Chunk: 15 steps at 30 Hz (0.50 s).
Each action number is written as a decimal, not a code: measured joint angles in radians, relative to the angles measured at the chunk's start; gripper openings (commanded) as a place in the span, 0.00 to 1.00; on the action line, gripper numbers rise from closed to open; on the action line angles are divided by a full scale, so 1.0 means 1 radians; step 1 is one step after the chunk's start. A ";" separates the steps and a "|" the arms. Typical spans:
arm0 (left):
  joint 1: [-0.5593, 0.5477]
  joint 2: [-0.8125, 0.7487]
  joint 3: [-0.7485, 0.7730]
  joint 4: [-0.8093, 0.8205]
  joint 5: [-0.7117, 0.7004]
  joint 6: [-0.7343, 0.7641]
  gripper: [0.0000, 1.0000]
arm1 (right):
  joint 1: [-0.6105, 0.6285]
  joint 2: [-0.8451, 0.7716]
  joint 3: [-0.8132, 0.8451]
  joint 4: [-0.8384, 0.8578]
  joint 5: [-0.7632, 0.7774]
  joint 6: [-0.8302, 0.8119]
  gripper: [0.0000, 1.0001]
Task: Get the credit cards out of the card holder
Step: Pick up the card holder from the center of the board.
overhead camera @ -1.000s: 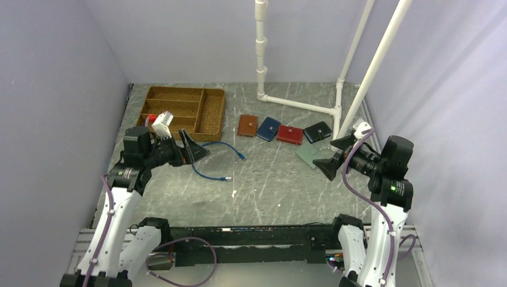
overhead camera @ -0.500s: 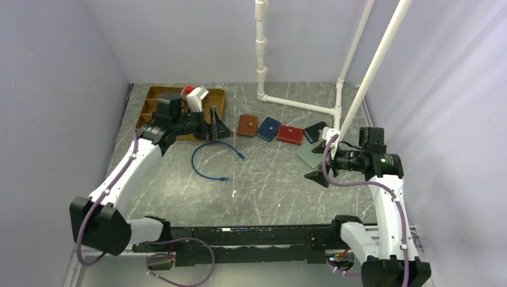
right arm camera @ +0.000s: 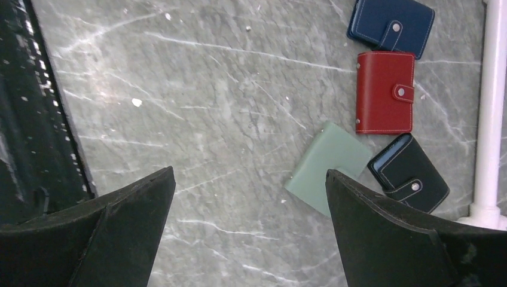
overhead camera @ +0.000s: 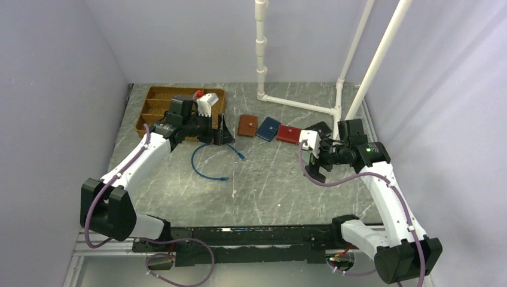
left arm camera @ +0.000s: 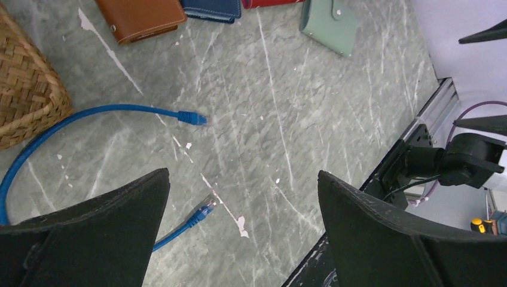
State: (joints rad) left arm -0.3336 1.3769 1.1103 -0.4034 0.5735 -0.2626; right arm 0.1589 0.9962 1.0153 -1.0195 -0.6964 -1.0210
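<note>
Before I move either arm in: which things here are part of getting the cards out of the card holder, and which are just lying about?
Part of the job: navy blue card holder, shut, no cards showing; left end effector and right end effector, both open.

Lying about: tan wallet, red wallet, pale green wallet, dark wallet, blue cable, wicker tray, white pipe frame.

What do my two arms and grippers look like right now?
Both the left arm and right arm have white link shells with black joint housings and a purple cable looping alongside. A small white camera block sits at each wrist. The left gripper and right gripper each have two matte black, wedge-shaped fingers.
</note>
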 measured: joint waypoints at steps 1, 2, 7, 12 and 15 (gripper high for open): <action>0.000 -0.002 -0.007 0.001 -0.005 0.005 0.99 | 0.013 0.008 0.000 0.010 0.029 0.003 1.00; 0.000 -0.003 -0.012 -0.002 -0.010 0.008 0.99 | 0.032 0.018 0.000 0.021 0.060 0.009 1.00; 0.000 -0.005 -0.013 -0.003 -0.023 0.011 0.99 | 0.182 0.075 0.000 0.086 0.212 0.058 1.00; 0.000 -0.005 -0.013 -0.006 -0.041 0.011 0.99 | 0.330 0.169 0.033 0.122 0.340 0.098 1.00; 0.000 -0.006 -0.013 -0.006 -0.070 0.011 0.99 | 0.357 0.233 0.081 0.145 0.386 0.115 1.00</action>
State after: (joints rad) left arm -0.3336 1.3708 1.0973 -0.4099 0.5034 -0.2520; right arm 0.5163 1.2289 1.0962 -0.8745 -0.3103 -0.9058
